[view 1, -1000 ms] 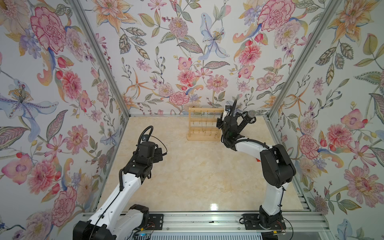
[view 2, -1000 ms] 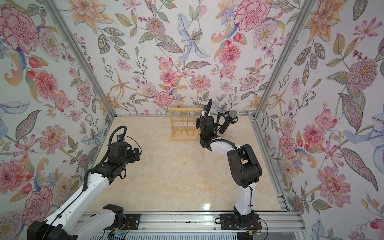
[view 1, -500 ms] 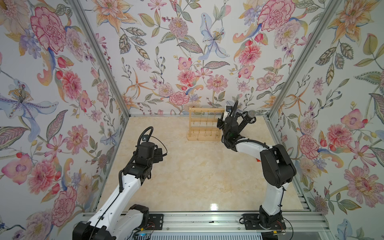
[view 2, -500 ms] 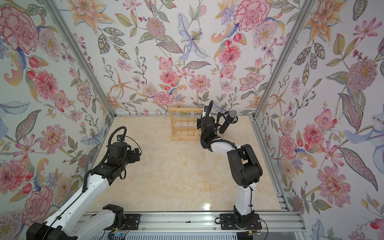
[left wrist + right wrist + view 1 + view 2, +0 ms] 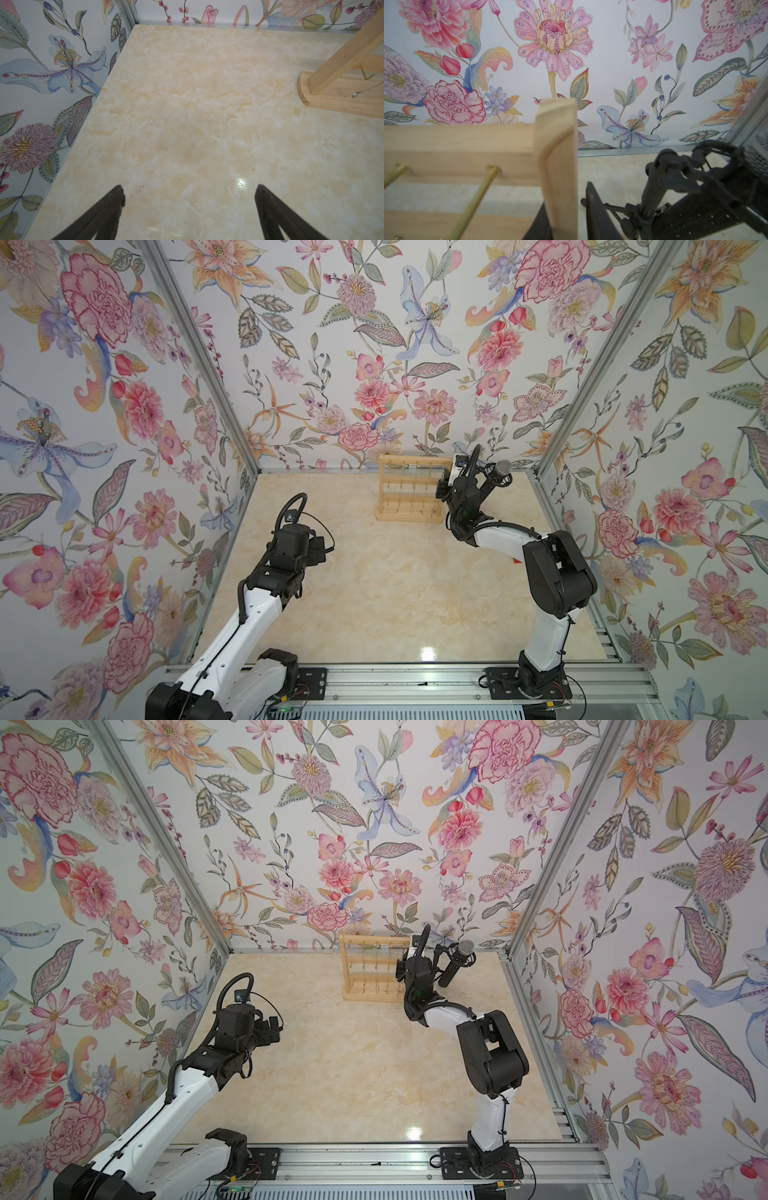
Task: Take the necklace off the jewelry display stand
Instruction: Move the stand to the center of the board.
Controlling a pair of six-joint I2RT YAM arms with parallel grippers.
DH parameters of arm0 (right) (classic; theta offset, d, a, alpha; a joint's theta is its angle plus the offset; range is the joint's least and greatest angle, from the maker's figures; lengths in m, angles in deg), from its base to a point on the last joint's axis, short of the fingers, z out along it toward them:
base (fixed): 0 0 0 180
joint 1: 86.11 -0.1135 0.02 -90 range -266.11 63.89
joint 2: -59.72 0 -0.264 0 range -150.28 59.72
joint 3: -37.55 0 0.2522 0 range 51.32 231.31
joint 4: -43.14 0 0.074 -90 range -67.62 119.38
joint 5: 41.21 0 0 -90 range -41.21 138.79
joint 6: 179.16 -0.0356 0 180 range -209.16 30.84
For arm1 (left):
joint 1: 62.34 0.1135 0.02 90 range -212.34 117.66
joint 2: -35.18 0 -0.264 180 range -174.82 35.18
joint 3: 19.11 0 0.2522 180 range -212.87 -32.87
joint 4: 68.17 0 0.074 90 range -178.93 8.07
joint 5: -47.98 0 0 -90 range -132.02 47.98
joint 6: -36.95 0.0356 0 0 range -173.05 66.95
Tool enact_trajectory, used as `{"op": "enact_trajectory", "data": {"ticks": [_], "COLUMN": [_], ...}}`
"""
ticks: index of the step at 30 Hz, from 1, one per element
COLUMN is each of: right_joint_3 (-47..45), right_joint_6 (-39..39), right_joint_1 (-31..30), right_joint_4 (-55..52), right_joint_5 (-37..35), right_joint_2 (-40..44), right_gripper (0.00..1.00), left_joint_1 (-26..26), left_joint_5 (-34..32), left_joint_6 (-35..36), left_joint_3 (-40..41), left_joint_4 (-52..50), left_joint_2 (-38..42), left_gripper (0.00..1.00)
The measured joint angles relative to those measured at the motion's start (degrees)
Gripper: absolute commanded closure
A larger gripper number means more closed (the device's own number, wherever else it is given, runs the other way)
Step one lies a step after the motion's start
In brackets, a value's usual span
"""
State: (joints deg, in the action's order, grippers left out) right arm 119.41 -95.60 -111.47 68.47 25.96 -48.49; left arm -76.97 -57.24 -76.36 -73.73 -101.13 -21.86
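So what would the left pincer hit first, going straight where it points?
Likely the bare tabletop; the open left pincer points at it, with the jewelry display stand off to the side.

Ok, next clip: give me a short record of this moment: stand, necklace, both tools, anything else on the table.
stand: light wooden jewelry display stand, upright at the back of the beige marble-pattern table
necklace: thin silver chain necklace, hanging in front of the stand's base, not yet removed
other: black microphone on a tripod, beside the stand
left tool: open, empty, above the table
right tool: jaws astride the stand's post nearest the microphone, gap visible on one side
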Motion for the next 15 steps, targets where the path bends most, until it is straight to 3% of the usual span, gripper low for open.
{"op": "enact_trajectory", "data": {"ticks": [15], "right_joint_3": [-1.99], "right_joint_6": [-0.31], "right_joint_1": [0.07], "right_joint_4": [-0.42], "right_joint_5": [1.92], "right_joint_2": [3.04], "right_gripper": [0.64], "left_joint_1": [0.00], "left_joint_5": [0.00], "left_joint_6": [-0.02], "left_joint_3": [0.00], "left_joint_4": [0.00], "left_joint_2": [-0.35], "left_gripper": [0.01]}}
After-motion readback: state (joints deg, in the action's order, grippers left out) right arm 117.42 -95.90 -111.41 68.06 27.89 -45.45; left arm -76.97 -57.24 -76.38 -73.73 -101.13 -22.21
